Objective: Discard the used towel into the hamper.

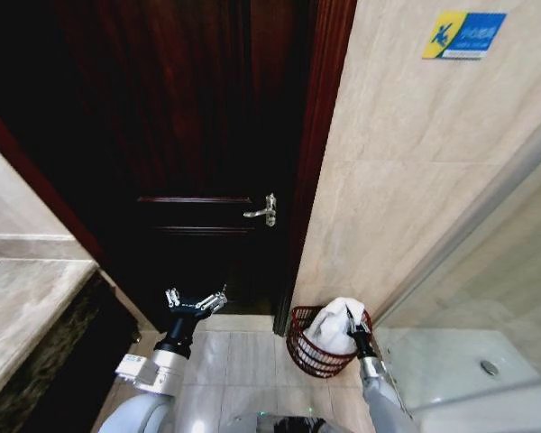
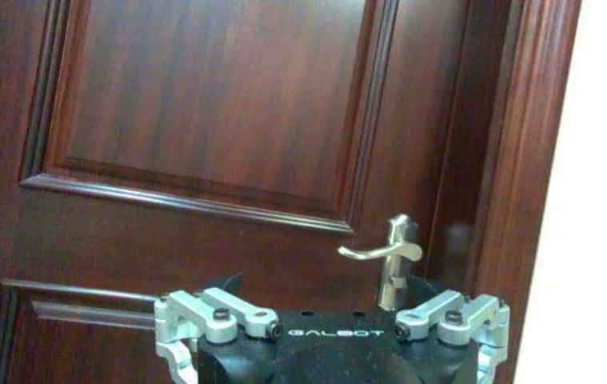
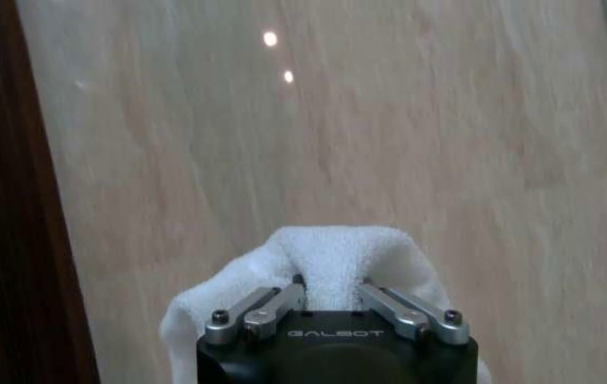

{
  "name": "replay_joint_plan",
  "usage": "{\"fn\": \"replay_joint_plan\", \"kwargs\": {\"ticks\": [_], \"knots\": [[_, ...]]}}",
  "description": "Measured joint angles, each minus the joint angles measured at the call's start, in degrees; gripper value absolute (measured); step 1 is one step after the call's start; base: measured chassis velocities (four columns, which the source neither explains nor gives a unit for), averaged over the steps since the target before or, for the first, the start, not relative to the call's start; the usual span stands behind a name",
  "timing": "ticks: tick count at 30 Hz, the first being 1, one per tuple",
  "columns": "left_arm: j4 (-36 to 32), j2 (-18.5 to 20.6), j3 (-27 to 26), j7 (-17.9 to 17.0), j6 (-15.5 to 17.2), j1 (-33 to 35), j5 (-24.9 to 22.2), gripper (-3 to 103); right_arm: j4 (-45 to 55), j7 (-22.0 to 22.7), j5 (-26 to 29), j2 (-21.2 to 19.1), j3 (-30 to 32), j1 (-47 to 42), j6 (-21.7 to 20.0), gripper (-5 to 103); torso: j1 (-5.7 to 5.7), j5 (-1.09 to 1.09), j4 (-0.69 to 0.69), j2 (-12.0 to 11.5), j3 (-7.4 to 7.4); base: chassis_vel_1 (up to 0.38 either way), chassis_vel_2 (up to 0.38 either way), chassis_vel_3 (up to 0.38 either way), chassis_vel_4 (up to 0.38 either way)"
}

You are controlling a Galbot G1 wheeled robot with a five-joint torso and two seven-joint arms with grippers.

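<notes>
The hamper (image 1: 303,352), a small red-brown open-weave basket, stands on the tiled floor in the corner between the door frame and the beige wall. The white towel (image 1: 332,323) bulges out above its rim. My right gripper (image 1: 352,317) is directly over the hamper, shut on a fold of the towel (image 3: 335,254), which humps up between the fingers (image 3: 271,308). My left gripper (image 1: 197,301) hangs open and empty in front of the dark door, well to the left of the hamper.
A dark wooden door (image 1: 198,135) with a silver lever handle (image 1: 263,213) fills the middle. A stone counter (image 1: 22,307) sits at the left. A glass shower panel and tray (image 1: 469,352) lie to the right of the hamper. A blue-and-yellow sign (image 1: 464,34) hangs on the wall.
</notes>
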Motion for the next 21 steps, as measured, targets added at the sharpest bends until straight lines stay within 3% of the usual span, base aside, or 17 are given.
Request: {"fn": "replay_joint_plan", "kwargs": {"ticks": [4,7,10,12,21], "knots": [[0.0,0.0,0.0,0.0,0.0,0.0,0.0,100,-4.0,-0.1,-2.7,0.1,0.9,0.7,0.0,9,-0.06,0.06,-0.01,0.0,-0.01,-0.009,0.021,0.008,-0.003],[0.0,0.0,0.0,0.0,0.0,0.0,0.0,100,-4.9,2.1,-5.8,0.4,1.2,1.1,0.0,9,-0.13,0.01,-0.01,0.0,-0.04,0.048,-0.059,-0.043,0.049],[0.0,0.0,0.0,0.0,0.0,0.0,0.0,100,-6.1,8.2,-13.3,0.6,2.1,1.5,-0.1,9,-0.13,0.03,-0.01,0.0,-0.03,0.034,-0.037,-0.035,0.027],[0.0,0.0,0.0,0.0,0.0,0.0,0.0,100,-6.2,9.4,-14.8,0.6,2.2,1.6,-0.4,9,-0.12,0.02,-0.01,0.0,-0.03,0.0,0.0,0.0,0.0],[0.0,0.0,0.0,0.0,0.0,0.0,0.0,100,-9.4,16.6,-26.0,-0.6,4.2,5.1,-7.7,9,-0.07,0.03,0.0,0.0,-0.02,0.0,0.0,0.0,0.0]]}}
